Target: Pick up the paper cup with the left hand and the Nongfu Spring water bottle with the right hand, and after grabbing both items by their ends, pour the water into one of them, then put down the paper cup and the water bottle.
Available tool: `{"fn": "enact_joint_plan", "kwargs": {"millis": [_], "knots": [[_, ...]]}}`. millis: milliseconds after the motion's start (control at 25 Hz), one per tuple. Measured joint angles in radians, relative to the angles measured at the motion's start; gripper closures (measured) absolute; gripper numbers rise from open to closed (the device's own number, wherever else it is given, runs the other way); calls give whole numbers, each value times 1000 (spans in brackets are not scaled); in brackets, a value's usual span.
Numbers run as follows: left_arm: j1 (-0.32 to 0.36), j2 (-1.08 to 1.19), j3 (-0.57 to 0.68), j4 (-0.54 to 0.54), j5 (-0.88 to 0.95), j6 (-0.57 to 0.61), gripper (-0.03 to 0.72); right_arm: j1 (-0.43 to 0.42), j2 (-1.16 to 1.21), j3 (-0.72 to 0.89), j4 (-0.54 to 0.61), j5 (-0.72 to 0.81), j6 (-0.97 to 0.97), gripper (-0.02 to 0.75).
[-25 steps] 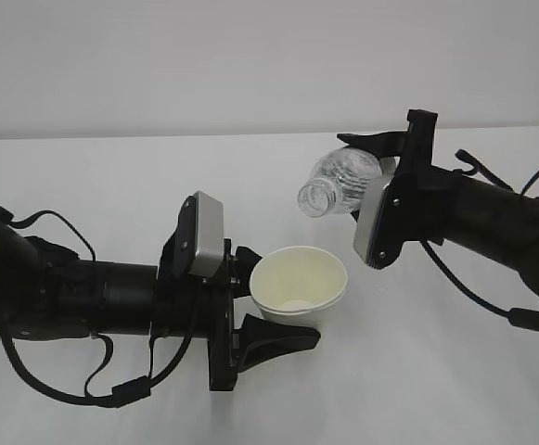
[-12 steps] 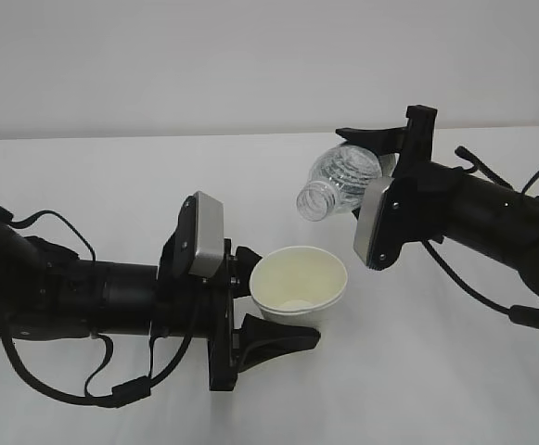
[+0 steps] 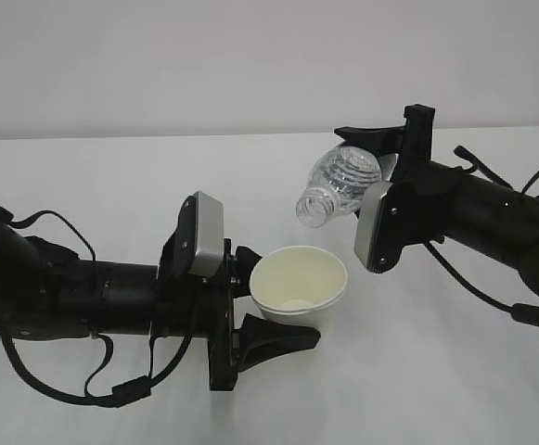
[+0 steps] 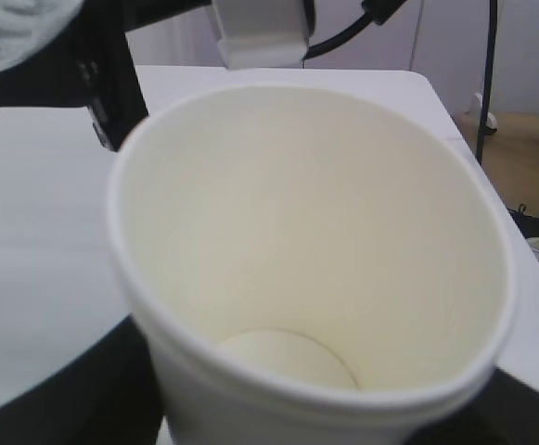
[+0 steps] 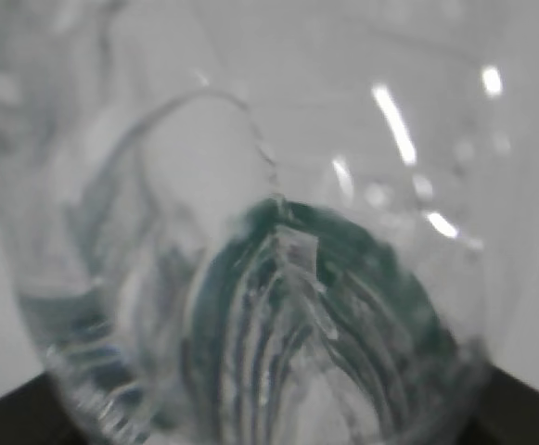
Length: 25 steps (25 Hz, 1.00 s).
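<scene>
My left gripper (image 3: pixel 282 304) is shut on the off-white paper cup (image 3: pixel 299 283), with one black finger above its side and one below. The cup leans slightly and its mouth faces up toward the camera. In the left wrist view the paper cup (image 4: pixel 315 232) fills the frame, cream inside, and I cannot make out any water in it. My right gripper (image 3: pixel 369 167) is shut on the base end of the clear Nongfu Spring water bottle (image 3: pixel 343 178). The bottle is tipped, its open mouth pointing down-left, above and just behind the cup's rim. No stream shows. The bottle (image 5: pixel 250 260) fills the right wrist view, greenish inside.
Both arms reach over a white table (image 3: pixel 111 176) backed by a plain pale wall. Black cables loop from each arm down toward the tabletop. In the left wrist view the right arm's grey wrist plate (image 4: pixel 260 32) shows beyond the cup, and floor lies past the table's right edge.
The bottle's mouth has dipped a little lower toward the cup, tilting the bottle slightly more. The left arm and the cup have not moved.
</scene>
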Motion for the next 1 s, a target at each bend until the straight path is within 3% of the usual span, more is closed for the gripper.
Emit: {"fn": "enact_joint_plan", "kwargs": {"millis": [1000], "knots": [[0,0,0,-40,0,0,208,0,0,0,0,-37,-107,255]]}}
